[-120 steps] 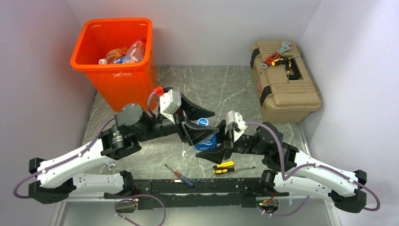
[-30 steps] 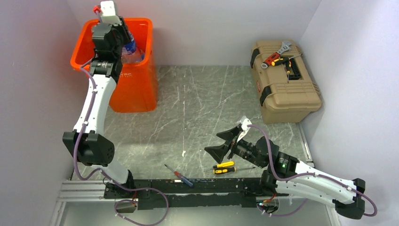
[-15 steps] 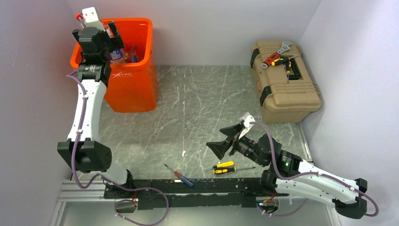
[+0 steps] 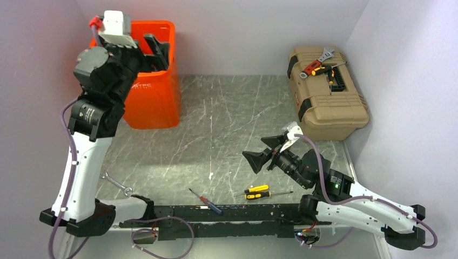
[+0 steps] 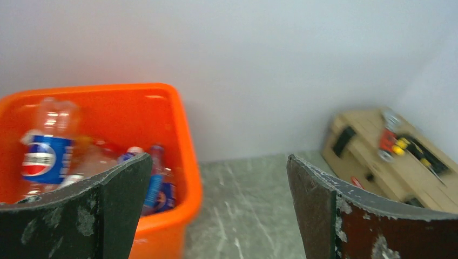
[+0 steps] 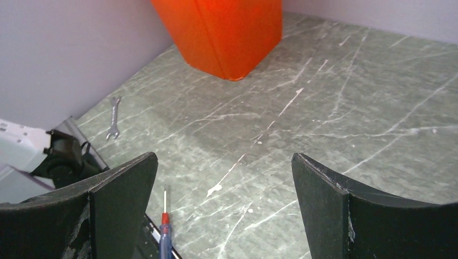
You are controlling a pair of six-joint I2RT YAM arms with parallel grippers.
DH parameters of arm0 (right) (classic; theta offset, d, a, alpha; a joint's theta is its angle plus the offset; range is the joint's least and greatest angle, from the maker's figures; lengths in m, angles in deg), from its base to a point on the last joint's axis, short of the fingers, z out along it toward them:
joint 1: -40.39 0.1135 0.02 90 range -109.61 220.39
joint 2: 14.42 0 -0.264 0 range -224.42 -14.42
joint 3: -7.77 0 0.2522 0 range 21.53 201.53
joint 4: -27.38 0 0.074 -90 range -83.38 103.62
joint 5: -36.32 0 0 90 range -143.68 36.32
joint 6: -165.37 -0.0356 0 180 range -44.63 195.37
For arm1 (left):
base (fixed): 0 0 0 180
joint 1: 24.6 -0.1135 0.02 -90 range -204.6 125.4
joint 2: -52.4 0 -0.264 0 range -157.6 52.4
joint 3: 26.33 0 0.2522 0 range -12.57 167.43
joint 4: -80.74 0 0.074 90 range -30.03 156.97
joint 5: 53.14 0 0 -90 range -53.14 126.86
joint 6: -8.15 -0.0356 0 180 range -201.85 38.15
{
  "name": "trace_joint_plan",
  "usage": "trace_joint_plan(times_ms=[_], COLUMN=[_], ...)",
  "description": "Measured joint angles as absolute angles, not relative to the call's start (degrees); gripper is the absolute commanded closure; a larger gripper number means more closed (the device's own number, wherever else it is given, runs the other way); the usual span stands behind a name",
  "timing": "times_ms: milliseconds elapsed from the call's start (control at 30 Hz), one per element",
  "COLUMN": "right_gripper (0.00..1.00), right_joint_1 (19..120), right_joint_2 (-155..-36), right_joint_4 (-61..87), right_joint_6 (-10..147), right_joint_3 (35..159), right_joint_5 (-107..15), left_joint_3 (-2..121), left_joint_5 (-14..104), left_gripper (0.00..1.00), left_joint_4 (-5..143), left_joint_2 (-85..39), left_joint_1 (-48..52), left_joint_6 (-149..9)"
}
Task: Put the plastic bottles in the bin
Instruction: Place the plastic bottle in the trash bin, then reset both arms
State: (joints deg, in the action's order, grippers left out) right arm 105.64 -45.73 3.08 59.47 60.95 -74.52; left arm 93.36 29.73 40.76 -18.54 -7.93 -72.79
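The orange bin (image 4: 154,100) stands at the table's far left corner. In the left wrist view several plastic bottles lie inside the bin (image 5: 178,129): one with a blue label (image 5: 46,156) and smaller ones (image 5: 156,181) beside it. My left gripper (image 4: 154,49) hangs open and empty above the bin's near right rim, and the arm hides the bin's inside in the top view. The left gripper (image 5: 219,157) holds nothing between its fingers. My right gripper (image 4: 263,151) is open and empty above the table's middle right, and no bottle shows between the fingers of the right gripper (image 6: 224,156).
A tan toolbox (image 4: 329,91) with tools on its lid sits at the far right. Yellow-handled screwdrivers (image 4: 256,191) and a red-and-blue screwdriver (image 4: 208,201) lie near the front rail. A small wrench (image 4: 116,183) lies front left.
The left gripper opened over the bin and let go of the blue-labelled bottle, then swung back toward the near side. The right gripper drifted slightly right and back.
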Motion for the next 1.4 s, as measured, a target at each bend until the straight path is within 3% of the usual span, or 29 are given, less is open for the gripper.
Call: trace_joint_plan(times_ms=[167, 400, 667, 900, 1000, 1400], right_gripper=[0.0, 0.0, 0.0, 0.0, 0.0, 0.0], right_joint_1=[105.6, 105.6, 104.3, 83.3, 79.4, 68.5], right_joint_2=[-47.3, -51.2, -53.9, -63.7, -65.5, -59.7], right_joint_4=[2.4, -0.2, -1.8, -4.2, -4.6, -5.5], right_joint_6=[59.8, 57.2, 51.3, 44.0, 43.0, 40.0], right_joint_3=[62.4, 62.6, 62.0, 68.4, 71.0, 69.5], right_joint_5=[-79.5, -90.9, -94.8, -75.7, -71.2, -64.6], left_joint_3=[92.9, 81.9, 67.2, 65.9, 65.5, 65.3], left_joint_5=[26.9, 21.3, 19.3, 12.4, 12.7, 10.1], left_gripper=[0.01, 0.01, 0.01, 0.01, 0.0, 0.01], left_joint_4=[34.6, 28.3, 30.9, 31.9, 32.0, 31.0], left_joint_2=[-18.3, -23.0, -19.4, -17.4, -16.6, -14.9], left_joint_1=[6.3, 22.5, 22.6, 22.6, 22.6, 22.6], left_joint_6=[-75.0, -76.2, -70.9, -56.6, -52.2, -62.8])
